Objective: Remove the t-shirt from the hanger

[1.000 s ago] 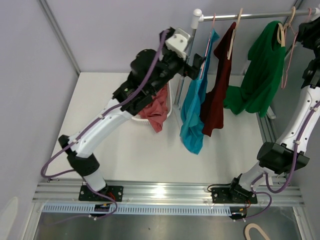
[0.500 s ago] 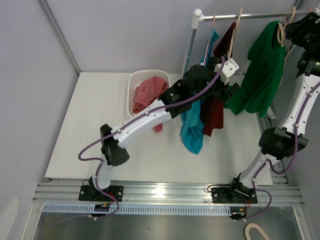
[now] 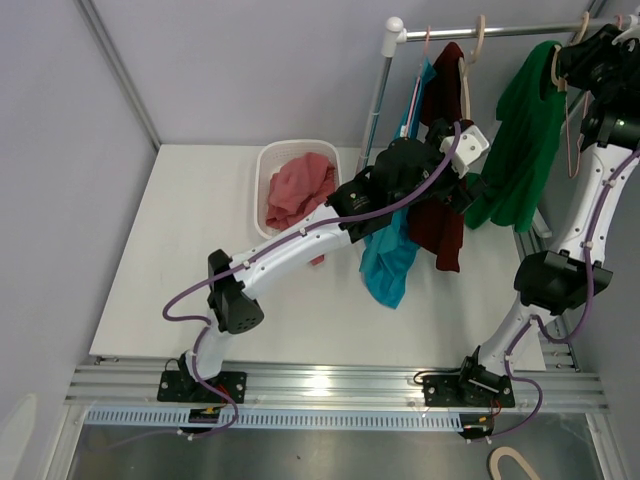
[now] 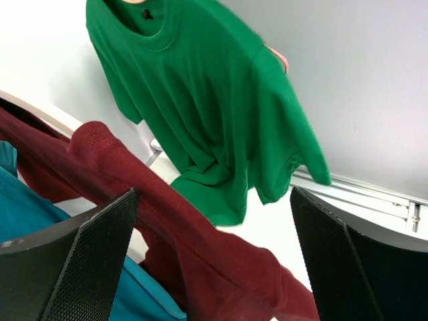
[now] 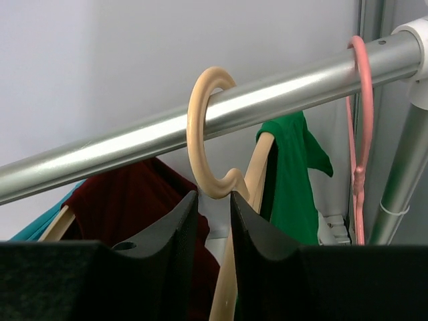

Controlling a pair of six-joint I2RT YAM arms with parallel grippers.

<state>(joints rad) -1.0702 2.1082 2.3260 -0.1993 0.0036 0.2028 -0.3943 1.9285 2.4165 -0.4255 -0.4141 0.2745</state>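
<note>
Seemingly, right gripper [image 5: 214, 200] is closing on beige hanger [image 5: 194, 127] (left gripper [image 4: 214, 264] agape).

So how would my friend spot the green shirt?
Find the silver rail at the top right. Three shirts hang from it. The green shirt is farthest right, past the teal shirt and the maroon shirt, and it is the only green thing there.

Shiny metal rail [image 5: 134, 144], matt cloth t-shirt [image 4: 200, 100]

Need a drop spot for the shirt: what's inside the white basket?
A crumpled pink-red garment fills the basket. Its bottom is covered by the cloth, and the left arm hides its near corner.
</note>
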